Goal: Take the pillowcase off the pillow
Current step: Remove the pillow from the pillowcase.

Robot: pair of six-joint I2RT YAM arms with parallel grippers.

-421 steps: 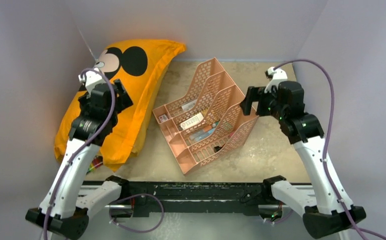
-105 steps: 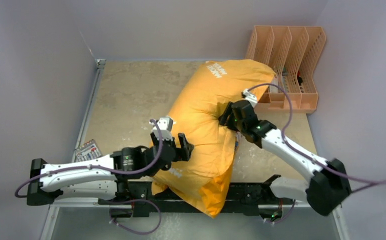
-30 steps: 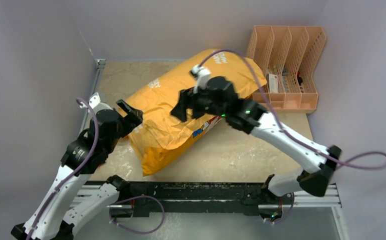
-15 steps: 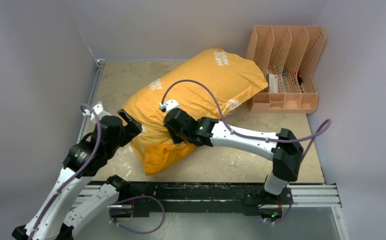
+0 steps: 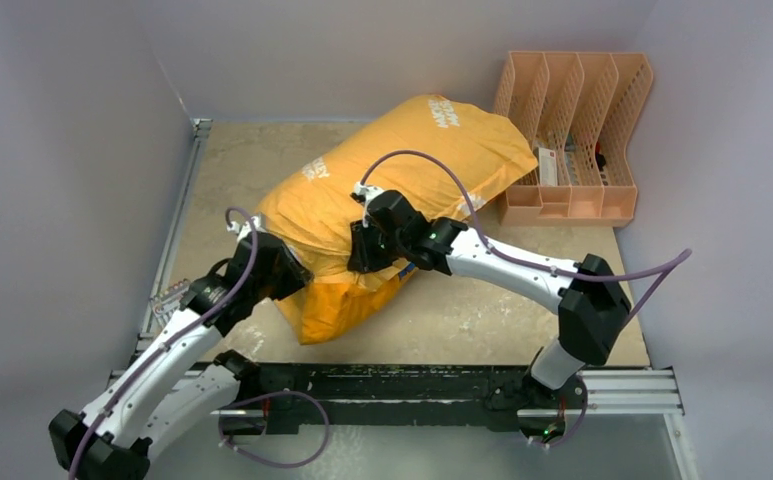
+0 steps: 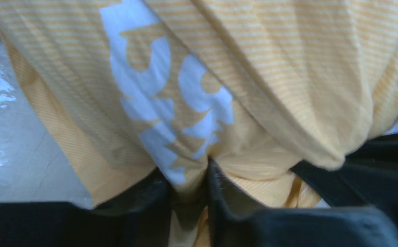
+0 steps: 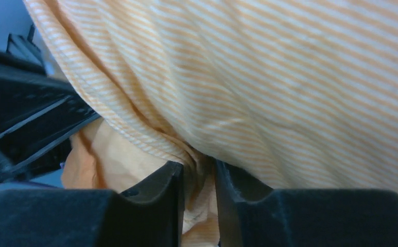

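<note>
Gripping is the step in hand: the orange-yellow fabric pillowcase (image 5: 402, 160) lies slantwise, 7 o'clock to 1 o'clock, with the pillow hidden inside. Near its 7 o'clock end my left gripper (image 6: 207, 172) and right gripper (image 7: 199, 172) are each clamped on a bunched fold. Next, I judge, one pins the bulk while the other draws cloth away, clear of the peach plastic organiser (image 5: 572, 130) at 2 o'clock.

Matt, finely striped, creased cloth for pillowcase (image 5: 402, 160); smooth peach plastic lattice for organiser (image 5: 562, 212), upper right of frame; mottled, scuffed matt tabletop (image 5: 252, 160).
</note>
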